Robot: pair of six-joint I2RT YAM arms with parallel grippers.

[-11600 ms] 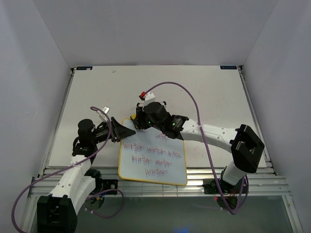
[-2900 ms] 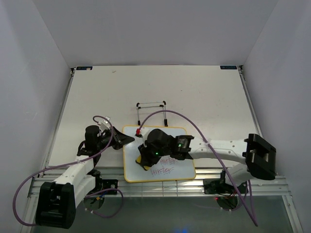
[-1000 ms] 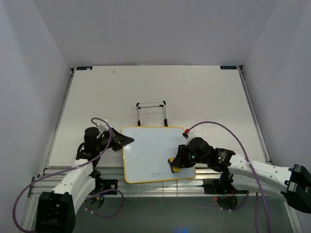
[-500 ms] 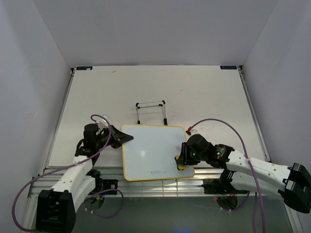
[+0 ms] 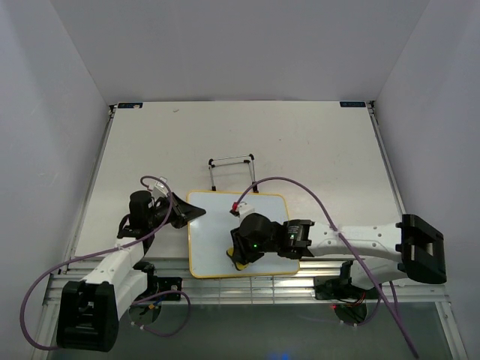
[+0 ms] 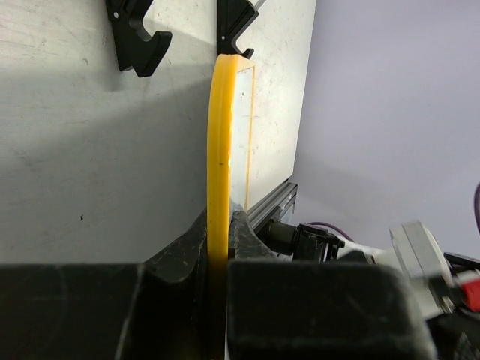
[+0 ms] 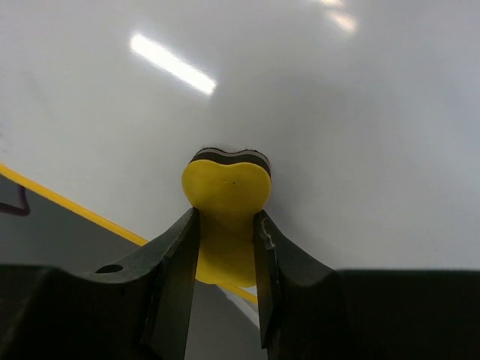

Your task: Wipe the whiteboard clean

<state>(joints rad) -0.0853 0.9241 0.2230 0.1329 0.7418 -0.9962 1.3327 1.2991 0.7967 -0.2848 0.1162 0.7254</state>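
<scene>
Pinching the whiteboard [image 5: 211, 238] by its yellow frame at the far left corner with the left jaws; pressing a yellow eraser [image 7: 225, 191], clamped in the right jaws, down near the board's front edge. Board held up above the near side of the pale surface [image 5: 315, 150], directly beneath the right arm, wire stand [image 5: 231, 161] just beyond; plain white walls around

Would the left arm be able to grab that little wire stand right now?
Probably not yet: the left gripper is shut on the yellow frame of the whiteboard, so it would have to let go first. The wire stand sits uncovered just beyond the board.
</scene>
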